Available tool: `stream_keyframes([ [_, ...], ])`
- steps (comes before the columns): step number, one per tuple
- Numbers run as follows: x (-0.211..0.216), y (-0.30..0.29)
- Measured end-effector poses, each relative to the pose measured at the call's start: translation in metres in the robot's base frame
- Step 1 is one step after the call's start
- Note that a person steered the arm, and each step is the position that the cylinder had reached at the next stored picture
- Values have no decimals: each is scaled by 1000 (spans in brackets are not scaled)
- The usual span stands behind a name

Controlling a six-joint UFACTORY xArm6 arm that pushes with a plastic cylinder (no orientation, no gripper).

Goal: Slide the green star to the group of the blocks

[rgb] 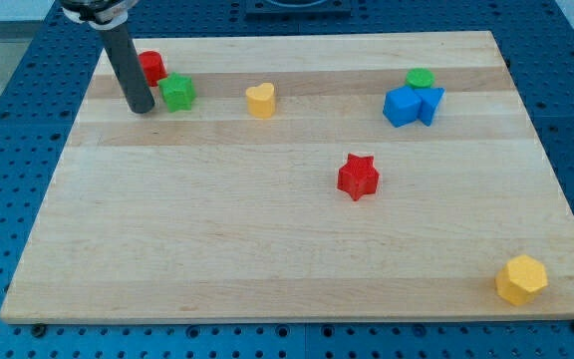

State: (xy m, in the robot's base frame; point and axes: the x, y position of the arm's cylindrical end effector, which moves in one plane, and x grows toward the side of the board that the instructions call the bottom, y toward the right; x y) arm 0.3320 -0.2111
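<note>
1. Up at the view's top left, my tip (141,108) rests on the wooden counter (217,249), just to the left of the green star (177,93), very near it; whether they touch I cannot tell.
2. Behind the rod sits a red block (151,67), partly hidden, so its shape is unclear; it lies just up-left of the green star.
3. To the right of the star, a yellow heart (260,101) stands apart from it.
4. At the view's upper right, a blue cube (402,106) and a second blue block (431,104) touch, with a green block (421,78) right behind them.
5. Near the middle lies a red star (358,177), alone.
6. A yellow hexagonal block (521,279) sits at the bottom right corner.
7. No fingers exist on this rod, so their state cannot be told.
</note>
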Motion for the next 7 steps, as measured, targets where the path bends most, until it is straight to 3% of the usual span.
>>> stream_keyframes([
  [3, -29, 81],
  [4, -29, 189],
  [6, -49, 189],
  [7, -49, 268],
])
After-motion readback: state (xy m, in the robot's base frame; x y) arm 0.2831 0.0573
